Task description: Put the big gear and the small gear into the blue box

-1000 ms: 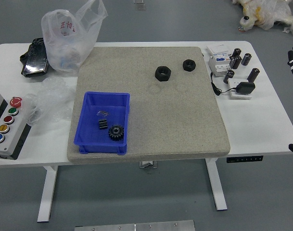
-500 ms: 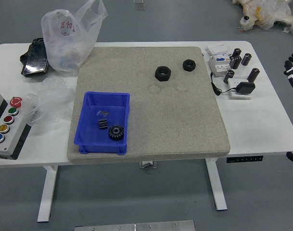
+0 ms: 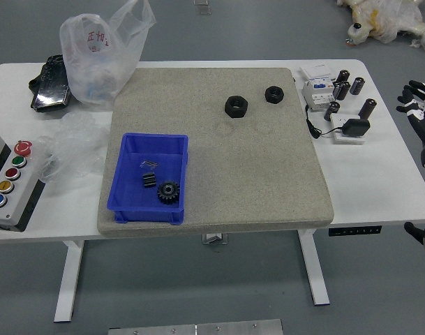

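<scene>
— Since only the head view is on hand, where do the gears sit?
— Both lie inside the blue box (image 3: 126, 195) at the mat's near-left corner: the big gear (image 3: 169, 192) flat near its front right, the small gear (image 3: 148, 181) just beside it, up and to the left.
— And the hand?
— The right hand (image 3: 416, 98) hangs off the table's right edge, well apart from the box, which lies far to its left; fingers loosely spread, holding nothing. No left arm shows
</scene>
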### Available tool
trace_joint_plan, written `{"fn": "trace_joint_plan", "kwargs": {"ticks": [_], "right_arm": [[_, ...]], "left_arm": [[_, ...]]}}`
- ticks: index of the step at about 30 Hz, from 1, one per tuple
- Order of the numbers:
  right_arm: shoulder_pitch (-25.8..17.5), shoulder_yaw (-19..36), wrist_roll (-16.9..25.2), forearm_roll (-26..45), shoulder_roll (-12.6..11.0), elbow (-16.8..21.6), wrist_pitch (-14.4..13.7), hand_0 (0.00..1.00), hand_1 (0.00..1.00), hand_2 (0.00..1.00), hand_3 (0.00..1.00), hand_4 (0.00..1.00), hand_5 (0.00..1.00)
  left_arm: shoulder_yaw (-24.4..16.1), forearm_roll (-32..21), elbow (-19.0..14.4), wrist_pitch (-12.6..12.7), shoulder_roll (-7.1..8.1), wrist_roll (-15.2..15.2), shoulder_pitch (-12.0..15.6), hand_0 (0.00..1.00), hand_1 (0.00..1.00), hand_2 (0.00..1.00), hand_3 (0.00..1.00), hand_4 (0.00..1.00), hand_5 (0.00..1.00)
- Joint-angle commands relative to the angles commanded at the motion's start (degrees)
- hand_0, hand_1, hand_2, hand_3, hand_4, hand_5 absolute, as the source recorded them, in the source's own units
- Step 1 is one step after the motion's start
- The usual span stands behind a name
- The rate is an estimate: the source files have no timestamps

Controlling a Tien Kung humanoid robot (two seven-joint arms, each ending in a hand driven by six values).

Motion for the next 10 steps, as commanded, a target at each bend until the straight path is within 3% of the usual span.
{"fn": "trace_joint_plan", "kwargs": {"ticks": [7, 10], "right_arm": [[3.1, 0.1, -0.6, -0.4, -0.9, 1.9, 0.0, 0.657, 0.665, 0.732, 0.693, 0.772, 0.418], [2.6, 1.0, -0.3, 0.0, 0.2, 0.8, 0.0, 0.657, 0.665, 0.732, 0.693, 0.772, 0.418]], "left_arm": [[0.2, -0.2, 0.0, 0.1, -0.57, 0.1, -0.5, 0.703, 0.47, 0.508, 0.752, 0.741, 0.626], [0.5, -1.0, -0.1, 0.1, -0.64, 0.4, -0.2, 0.703, 0.47, 0.508, 0.752, 0.741, 0.626]]}}
